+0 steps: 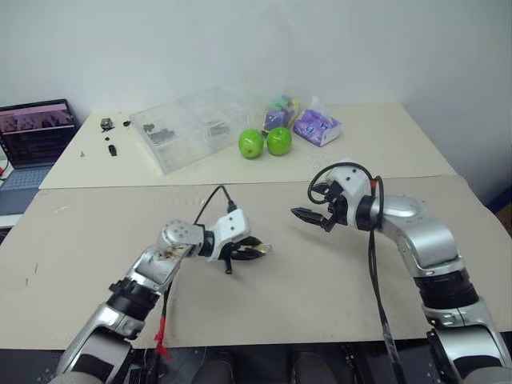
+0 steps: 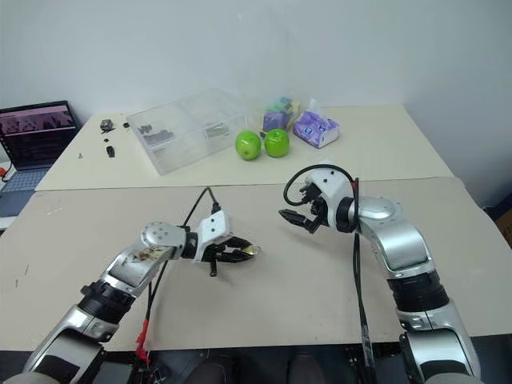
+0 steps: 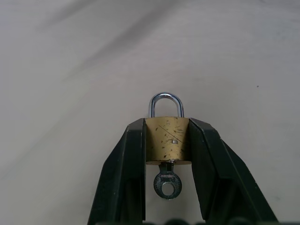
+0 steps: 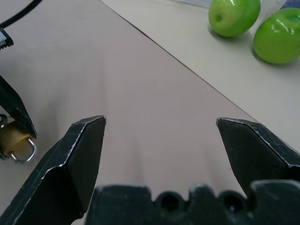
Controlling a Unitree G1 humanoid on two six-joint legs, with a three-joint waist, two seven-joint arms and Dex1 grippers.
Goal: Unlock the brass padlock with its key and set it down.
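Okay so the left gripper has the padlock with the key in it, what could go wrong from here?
1. The left gripper pinches only the sides of the brass padlock; turning the key could twist the body out of the grip.
2. The key's small head sits back between the fingers, so the open right gripper may struggle to reach it.
3. The shackle looks closed; setting the padlock down now would leave it locked.

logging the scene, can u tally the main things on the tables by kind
green apples: 2
brass padlock: 1
key: 1
clear plastic box: 1
purple tissue pack: 1
laptop: 1
total: 7
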